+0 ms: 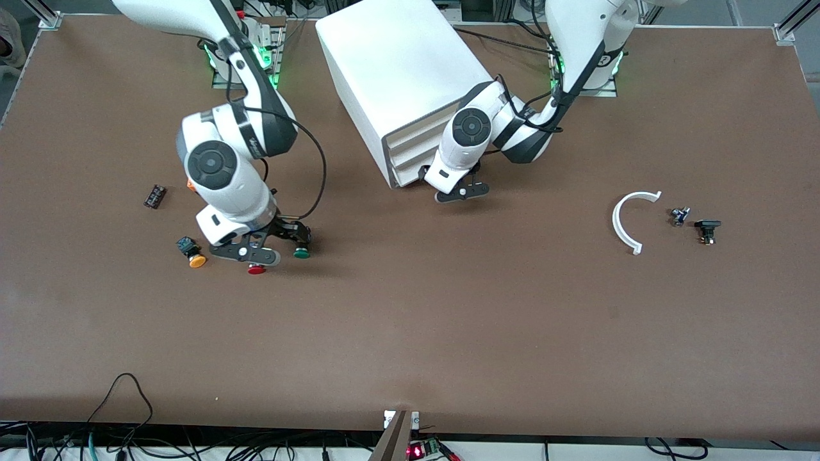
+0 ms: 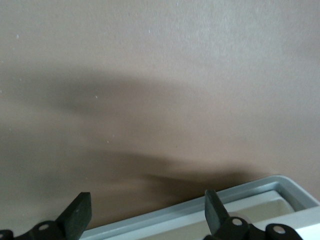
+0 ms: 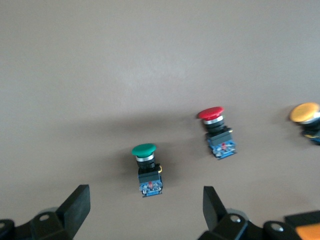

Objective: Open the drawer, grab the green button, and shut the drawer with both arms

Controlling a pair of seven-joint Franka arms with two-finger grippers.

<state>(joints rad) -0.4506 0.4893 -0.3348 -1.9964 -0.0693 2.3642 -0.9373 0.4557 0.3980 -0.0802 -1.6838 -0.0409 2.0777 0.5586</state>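
While hovering high with fingers spread, watch the right end effector [image 1: 277, 248] over the green button [image 1: 301, 253]: lies on its side on the tabletop [image 1: 410, 333], not in any drawer, framed between the two fingers in the right wrist view. Could roll or skid away on the round cap if pinched off-centre. Could also catch the red button [image 1: 257, 269], just beside it, or nudge the orange button [image 1: 194, 258] a little farther toward the right arm's end, given how close all three sit. Best to close across the black body, not the cap.

Mind the left end effector [image 1: 462, 192] too: likewise spread, gripping nothing, poised right in front of the lowest drawer [image 1: 409, 171] of the white cabinet [image 1: 397, 70]. Hard to tell how far out that drawer stands. Might hook the drawer above by mistake, or drag the whole cabinet across the tabletop instead of sliding the tray, since nothing braces it. Might push askew and jam if pressed near one corner
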